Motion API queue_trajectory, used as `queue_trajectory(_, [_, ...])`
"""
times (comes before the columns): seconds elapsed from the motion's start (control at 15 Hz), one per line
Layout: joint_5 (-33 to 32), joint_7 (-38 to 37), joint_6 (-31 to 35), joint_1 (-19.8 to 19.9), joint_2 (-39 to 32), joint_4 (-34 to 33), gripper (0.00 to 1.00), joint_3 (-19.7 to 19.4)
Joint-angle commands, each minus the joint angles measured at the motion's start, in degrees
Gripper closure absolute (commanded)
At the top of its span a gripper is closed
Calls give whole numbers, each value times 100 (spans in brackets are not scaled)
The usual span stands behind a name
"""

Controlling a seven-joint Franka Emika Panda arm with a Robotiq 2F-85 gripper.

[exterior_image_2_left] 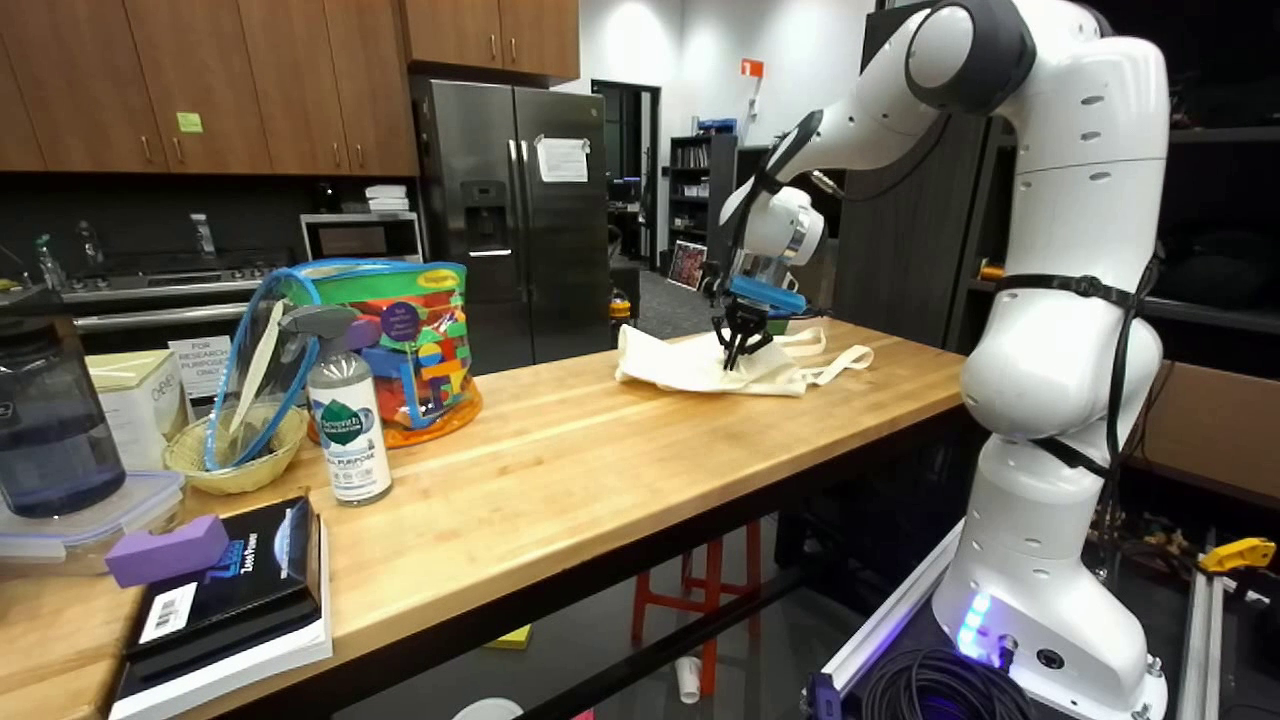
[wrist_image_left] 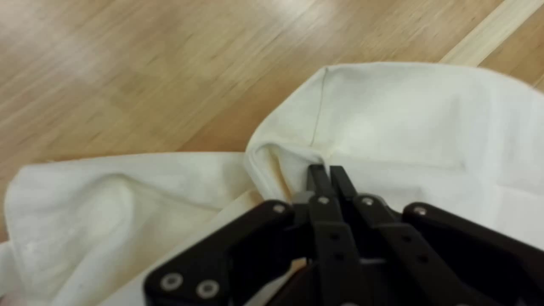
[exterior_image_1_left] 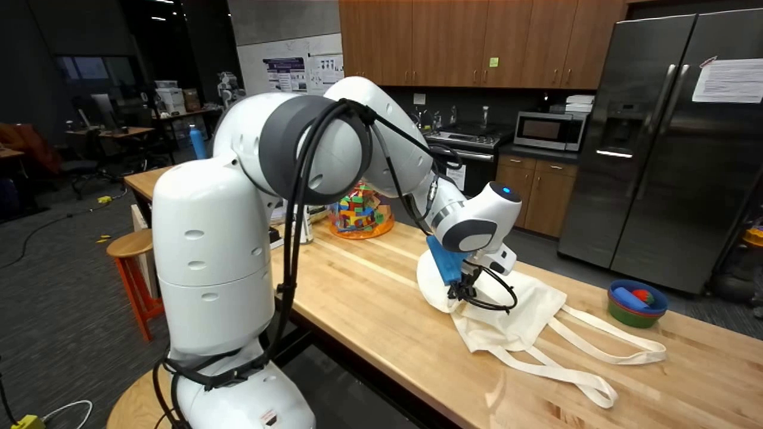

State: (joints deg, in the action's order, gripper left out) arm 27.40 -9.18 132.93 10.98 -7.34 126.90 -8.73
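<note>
A cream cloth tote bag (exterior_image_1_left: 514, 325) lies rumpled on the wooden table, its straps trailing away from the gripper; it shows in both exterior views. In the wrist view my black gripper (wrist_image_left: 326, 168) points down into the bag (wrist_image_left: 391, 114), its jaws nearly together. A thin strip of white cloth shows between the fingertips, and a raised fold runs up to the left finger (wrist_image_left: 316, 174). In an exterior view the gripper (exterior_image_2_left: 733, 362) is low over the bag, its tips at the cloth. Some of the bag is hidden beneath the gripper.
Nested bowls (exterior_image_1_left: 633, 319) with a blue and a red item stand past the straps. At the table's opposite end are a clear bag of toy blocks (exterior_image_2_left: 430, 345), a spray bottle (exterior_image_2_left: 348, 430), a basket (exterior_image_2_left: 240, 478) and books (exterior_image_2_left: 225, 600). A loose cable loop (exterior_image_1_left: 506, 292) hangs beside the gripper.
</note>
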Motion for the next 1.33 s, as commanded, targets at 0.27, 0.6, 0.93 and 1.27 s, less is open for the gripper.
queue_trajectory(0.27, [-129,22,-806,-621,-309,-1045,99,598])
queue_trajectory(0.6, [-487,98,-1232,-1038,-597,-1697,99,980])
queue_trajectory(0.93, [-771,438,-1764,-1425,-1000,-2334,99,1394])
queue_trajectory(1.27, [-939,314,-2388,-1491,-1708,-3364,99,1401])
